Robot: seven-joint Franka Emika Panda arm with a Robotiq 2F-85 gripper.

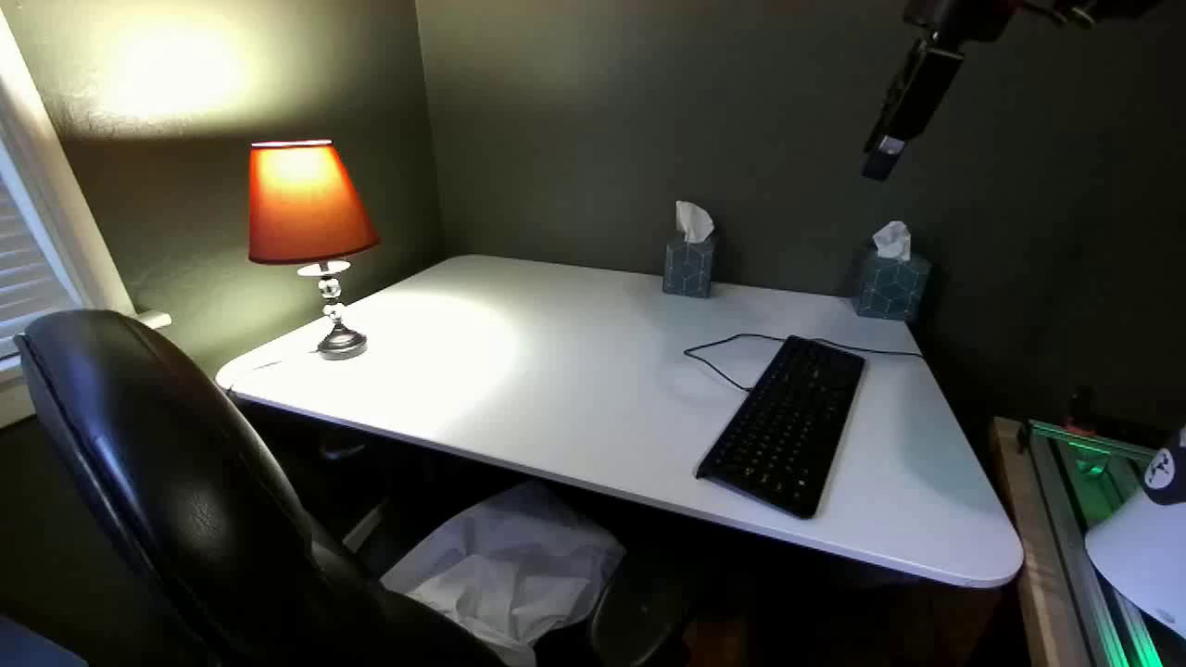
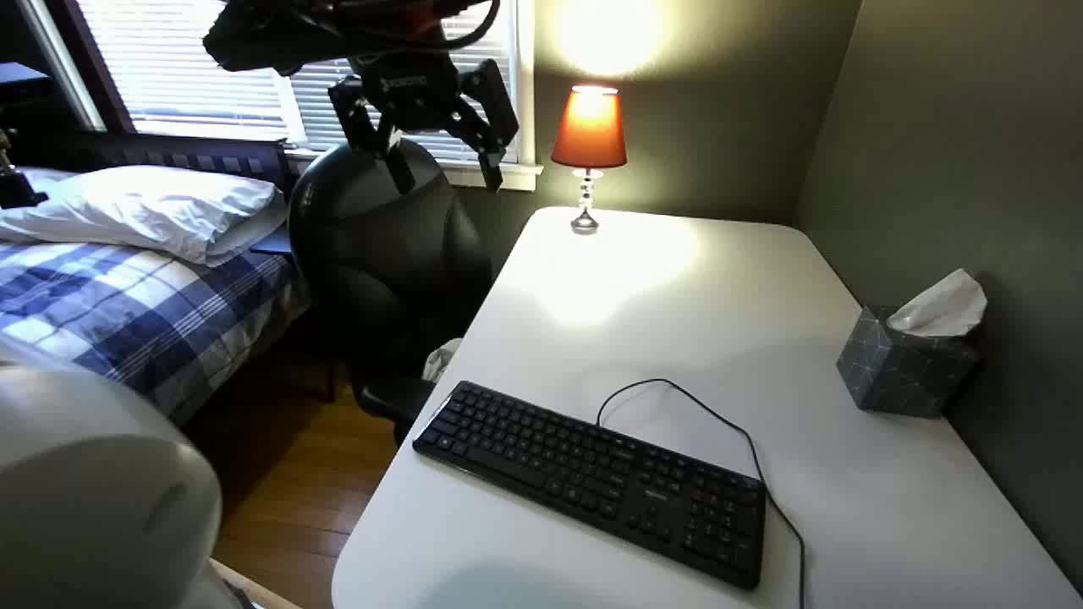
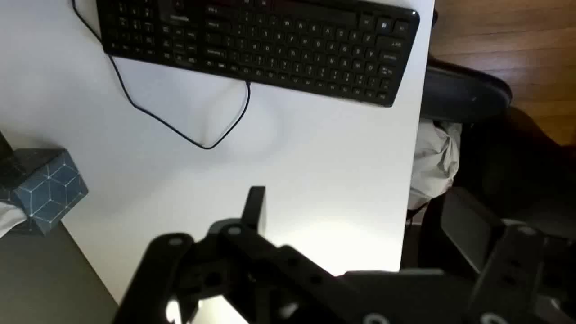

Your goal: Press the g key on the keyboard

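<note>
The black keyboard [image 1: 788,426] lies flat on the white desk [image 1: 556,361]. It also shows in an exterior view [image 2: 592,482] and along the top of the wrist view [image 3: 270,42], upside down and partly cut off. Its key letters are small; I cannot surely tell the g key. A thin dark cable [image 3: 153,114] runs from its back edge. My gripper [image 2: 447,175] is high above the desk, well away from the keyboard, with its fingers wide apart and nothing between them. It shows from the side in an exterior view [image 1: 882,162] and low in the wrist view [image 3: 362,216].
Patterned tissue boxes [image 1: 687,269] [image 1: 891,285] stand at the desk's wall side. A lit lamp [image 2: 590,131] with a red shade stands at the far end. A black chair [image 2: 381,245] is beside the desk's long edge. A bed [image 2: 127,313] is beyond.
</note>
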